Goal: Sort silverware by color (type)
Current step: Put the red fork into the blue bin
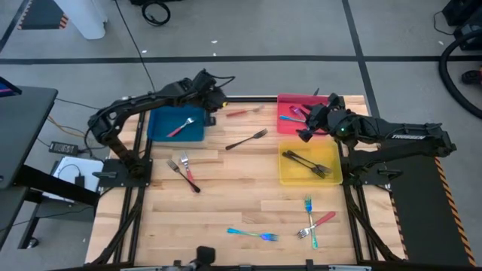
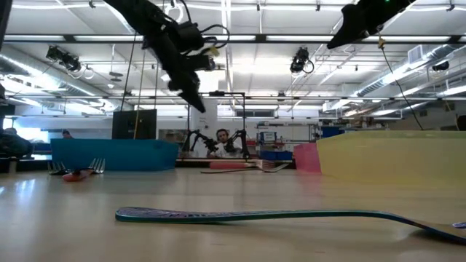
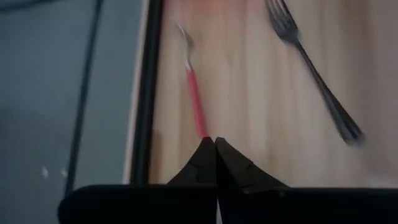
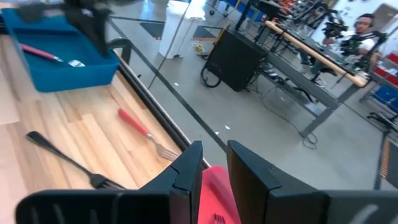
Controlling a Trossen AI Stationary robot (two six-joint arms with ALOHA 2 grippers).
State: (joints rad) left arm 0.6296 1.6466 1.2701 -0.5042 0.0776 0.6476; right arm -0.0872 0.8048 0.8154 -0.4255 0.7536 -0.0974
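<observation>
A red-handled fork [image 1: 241, 113] lies flat on the table near the far edge, and a dark grey fork [image 1: 247, 139] lies nearer the middle. My left gripper [image 1: 217, 108] is shut and empty, hovering just left of the red-handled fork [image 3: 196, 93], by the blue tray [image 1: 177, 126], which holds one red-handled fork. My right gripper [image 1: 305, 129] is open and empty above the red tray [image 1: 294, 102]; its fingers [image 4: 189, 171] show over the red tray [image 4: 214, 186]. The yellow tray [image 1: 310, 173] holds dark forks.
A red-handled fork and a dark fork lie crossed at the left [image 1: 184, 172]. Near the front edge lie a teal fork [image 1: 252, 235] and, to its right, a teal and a red-handled fork crossed [image 1: 312, 222]. The red tray holds a few forks, one teal [image 1: 290, 118].
</observation>
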